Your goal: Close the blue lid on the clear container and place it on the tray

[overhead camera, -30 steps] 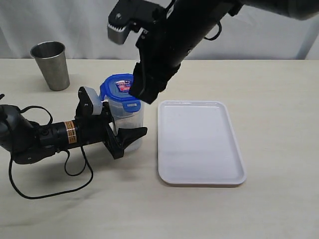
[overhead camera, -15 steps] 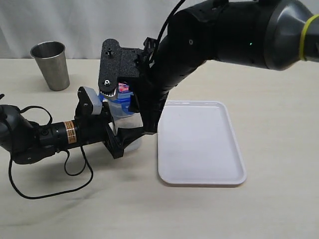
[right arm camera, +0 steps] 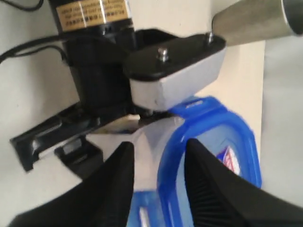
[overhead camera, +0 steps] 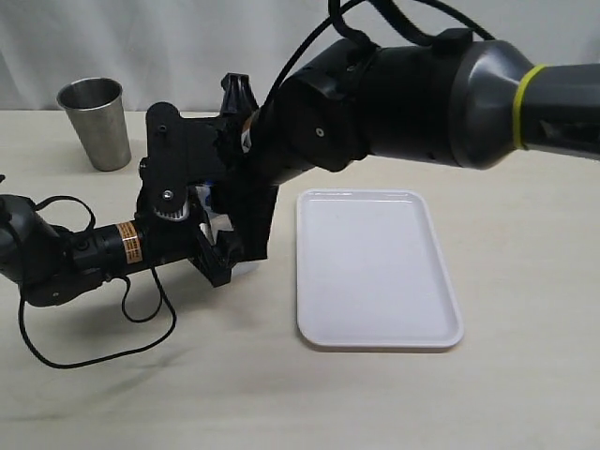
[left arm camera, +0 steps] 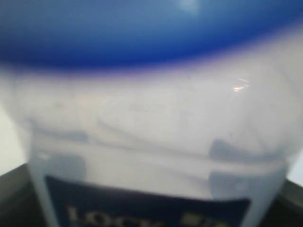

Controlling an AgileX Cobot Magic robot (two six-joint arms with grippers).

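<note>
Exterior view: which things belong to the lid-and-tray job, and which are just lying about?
Part of the job:
blue lid
clear container
tray

Just lying about:
steel cup

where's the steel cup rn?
In the exterior view the steel cup stands upright at the back left of the table, on its own and well to the left of the white tray.
</note>
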